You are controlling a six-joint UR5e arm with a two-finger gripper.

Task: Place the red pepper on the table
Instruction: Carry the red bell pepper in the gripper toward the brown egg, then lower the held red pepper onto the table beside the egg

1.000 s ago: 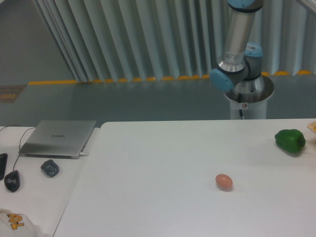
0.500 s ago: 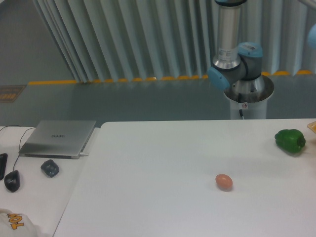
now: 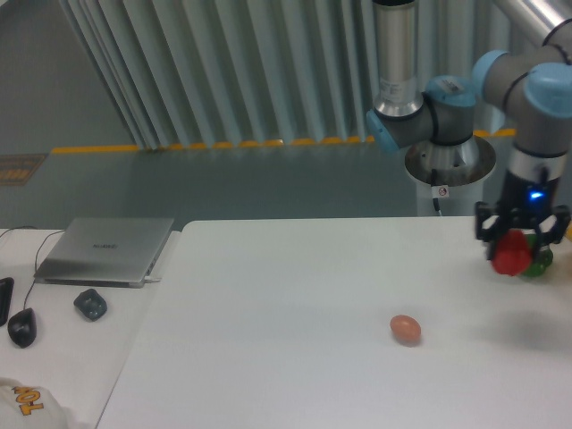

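Camera view, only one. Red pepper (image 3: 511, 253) is showing as a small glossy red lump, rounded, a bit blurred; stem is not readable at this size. It is hanging above the tabletop (image 3: 295, 304) at the far right edge, not touching the surface: a soft shadow is sitting on the tabletop below and to the right of it.

Hand (image 3: 521, 234) is clamping the red pepper, dark fingers (image 3: 484, 228) closing in on either side of it, pointing down. A blue light is glowing on the wrist just above. The arm (image 3: 536, 98) is coming down from the top right corner, grey links with light blue joint caps; its base (image 3: 450, 170) is standing behind the tabletop's far edge.

Green pepper (image 3: 539, 262) is lying on the tabletop directly behind the red one, mostly covered by it, only a sliver peeking out on the right side.

Counts:
- red pepper: one
- green pepper: one
- egg (image 3: 405, 329): one, brownish-pink, resting on the tabletop right of centre, well apart from the peppers
- laptop (image 3: 105, 249): one, grey, lid closed, sitting on the smaller white desk (image 3: 63, 357) to the left
- dark mouse (image 3: 22, 327): one, near the desk's left edge
- small dark grey object (image 3: 89, 304): one, lying between laptop and mouse, cannot tell what it is
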